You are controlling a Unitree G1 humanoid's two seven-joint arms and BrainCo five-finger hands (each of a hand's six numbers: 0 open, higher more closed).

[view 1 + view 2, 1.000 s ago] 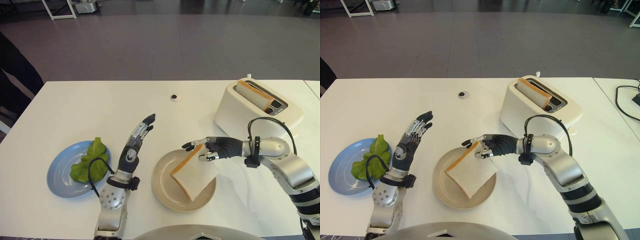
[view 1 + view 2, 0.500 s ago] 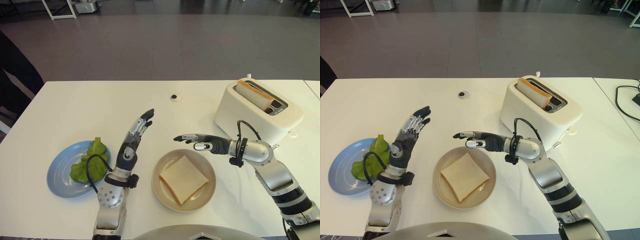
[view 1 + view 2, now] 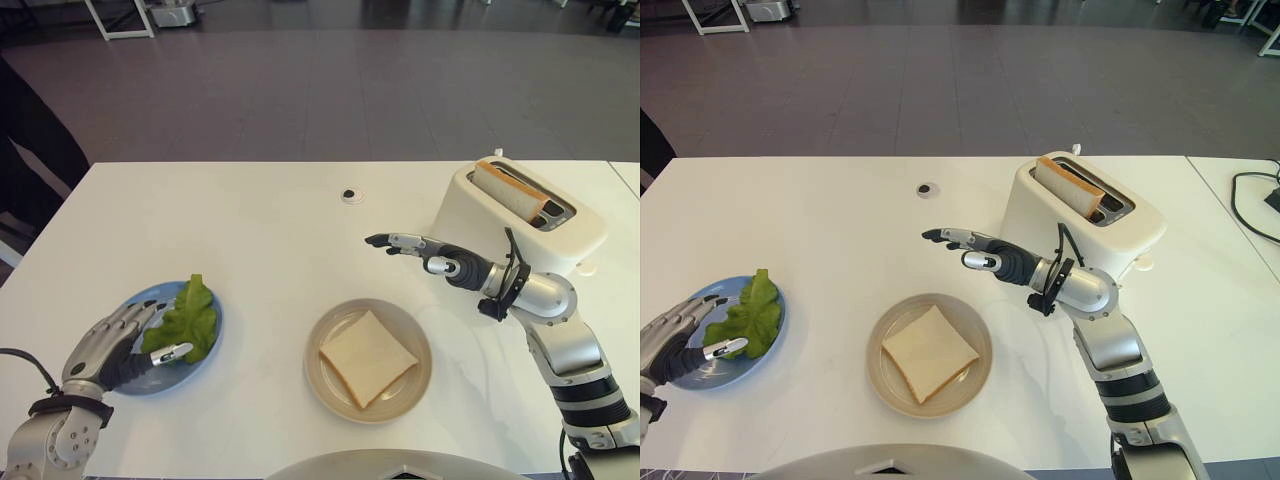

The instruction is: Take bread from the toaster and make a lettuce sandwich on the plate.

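Green lettuce (image 3: 190,318) is the risky bit imo: floppy leaf, so a weak pinch drops it short of the tan plate (image 3: 318,372), where one bread slice (image 3: 367,350) lies flat. Your left hand (image 3: 110,345) is at it over the blue plate (image 3: 175,375), left of the tan plate; can't tell if it grips. Right hand (image 3: 425,255) hovers flat, empty, beyond the tan plate toward the toaster (image 3: 480,225). White table (image 3: 250,230), dark floor (image 3: 300,90) behind.
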